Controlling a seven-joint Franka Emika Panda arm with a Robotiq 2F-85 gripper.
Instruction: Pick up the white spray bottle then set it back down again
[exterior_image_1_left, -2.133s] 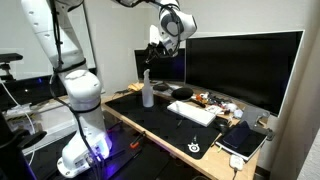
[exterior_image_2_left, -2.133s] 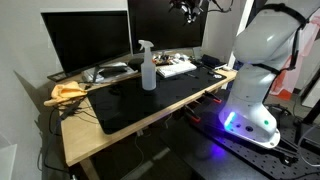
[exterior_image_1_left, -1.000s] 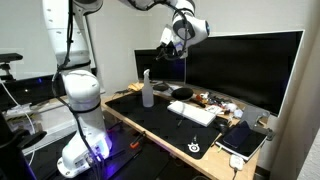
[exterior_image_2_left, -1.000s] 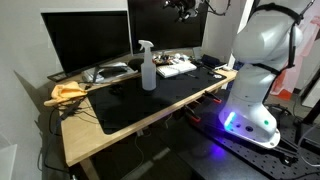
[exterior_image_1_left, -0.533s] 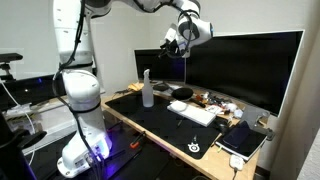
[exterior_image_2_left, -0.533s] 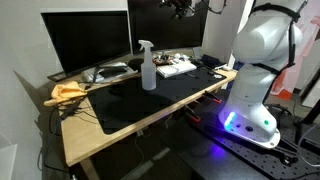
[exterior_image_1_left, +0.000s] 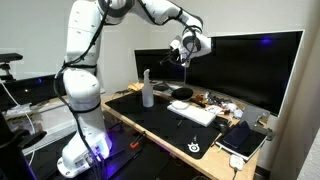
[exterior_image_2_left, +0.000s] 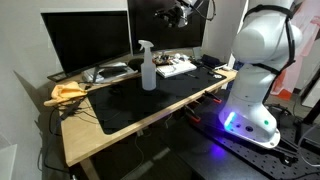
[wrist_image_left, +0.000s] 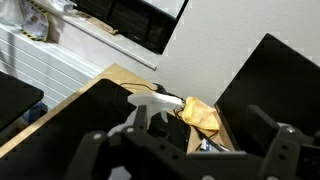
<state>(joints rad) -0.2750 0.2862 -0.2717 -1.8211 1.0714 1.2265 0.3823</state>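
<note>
Dark monitors (exterior_image_1_left: 240, 65) back the wooden worktop (exterior_image_2_left: 85, 142), whose black mat (exterior_image_2_left: 170, 95) carries the white spray bottle (exterior_image_2_left: 148, 68), standing upright. We see the jaws high above the worktop, well apart from the bottle, spread wide in the wrist view with nothing between them. A yellow cloth (wrist_image_left: 200, 112) lies near the bottle, and a white keyboard (exterior_image_1_left: 192, 112) sits further along the mat

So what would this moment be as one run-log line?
gripper: above desk | jaws: open, empty | white spray bottle: upright on mat, untouched
</note>
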